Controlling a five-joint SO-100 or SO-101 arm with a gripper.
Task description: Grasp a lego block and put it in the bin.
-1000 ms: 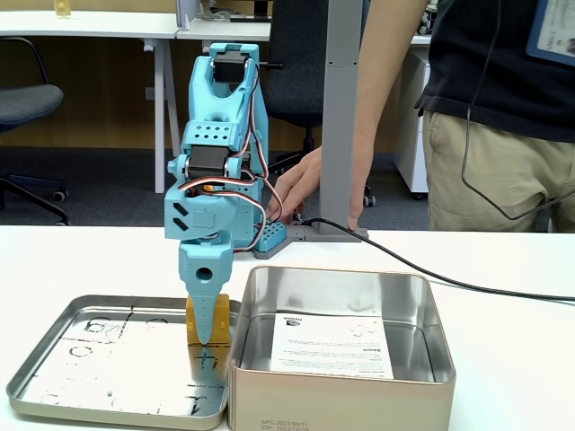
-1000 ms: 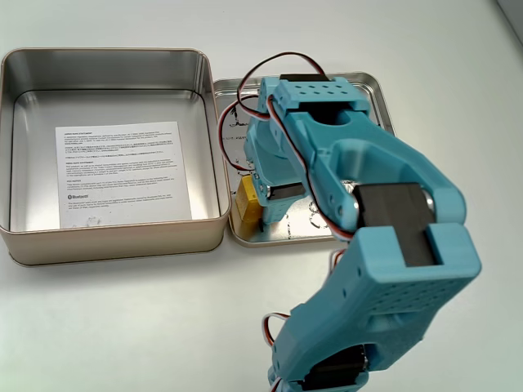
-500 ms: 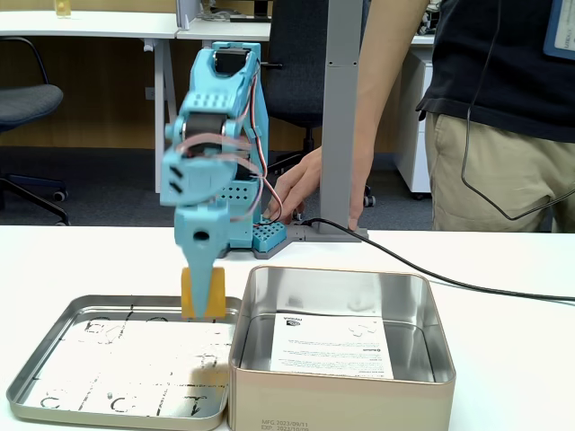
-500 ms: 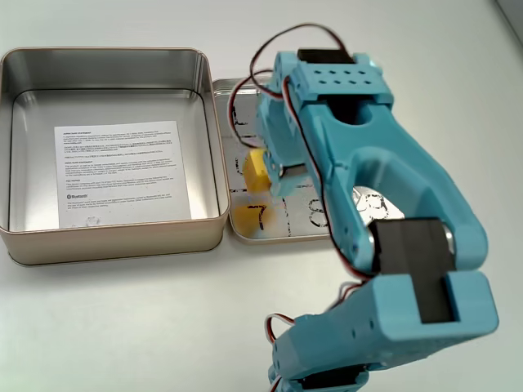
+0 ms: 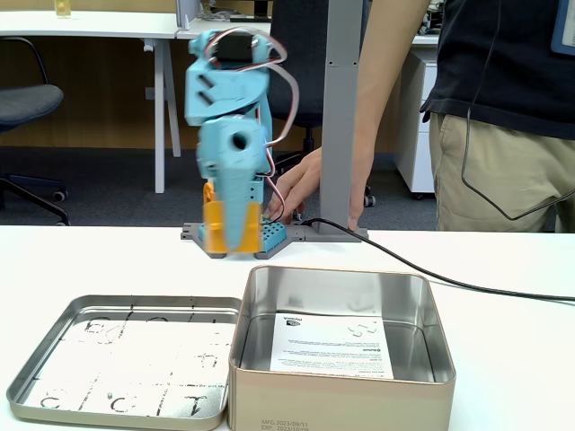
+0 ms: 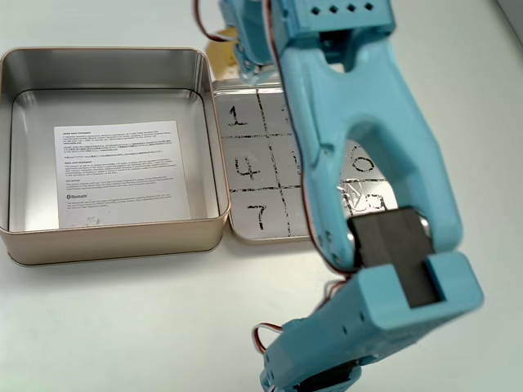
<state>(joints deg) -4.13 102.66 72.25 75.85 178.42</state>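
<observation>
1. In a fixed view the gripper covers the middle of the lego block; in the top-down fixed view only a pale blurred corner of the block shows.
2. The fingers pinch the block high above the table, behind the shallow tray and left of the bin.
3. A second ago the block sat low in the tray; it has since risen clear.
</observation>
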